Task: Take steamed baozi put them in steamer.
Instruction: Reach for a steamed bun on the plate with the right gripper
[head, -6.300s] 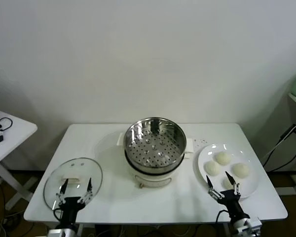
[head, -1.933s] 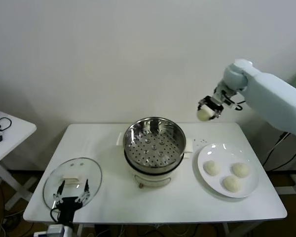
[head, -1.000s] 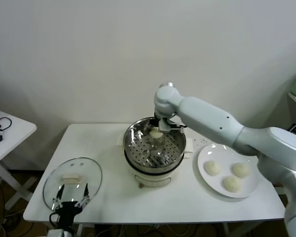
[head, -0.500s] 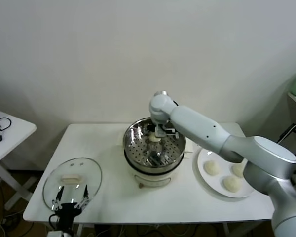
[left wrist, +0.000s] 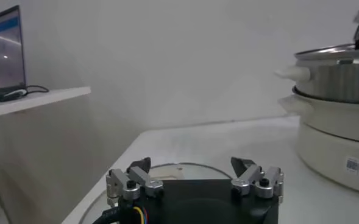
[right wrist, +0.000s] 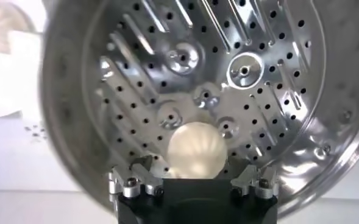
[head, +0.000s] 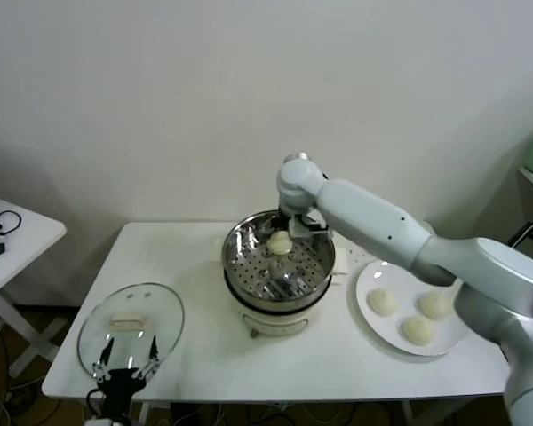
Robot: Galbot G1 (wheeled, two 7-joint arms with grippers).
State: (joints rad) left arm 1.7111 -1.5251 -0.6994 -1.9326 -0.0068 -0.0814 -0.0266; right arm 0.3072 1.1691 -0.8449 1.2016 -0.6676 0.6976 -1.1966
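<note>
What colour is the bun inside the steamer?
The small round dough bun is off-white, clearest in the right wrist view.

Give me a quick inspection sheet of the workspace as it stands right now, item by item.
Surface: white rectangular table, steady.
Job's things: one off-white round baozi lies in the shiny perforated steel steamer basket; three more baozi sit on the flat white plate.
Clutter: round glass lid lies flat at the table's left front.
Grippers: right gripper open above the steamer, baozi below its fingers; left gripper open, parked over the lid.
Cables: black cord on the left side table.
Surroundings: plain white wall.
</note>
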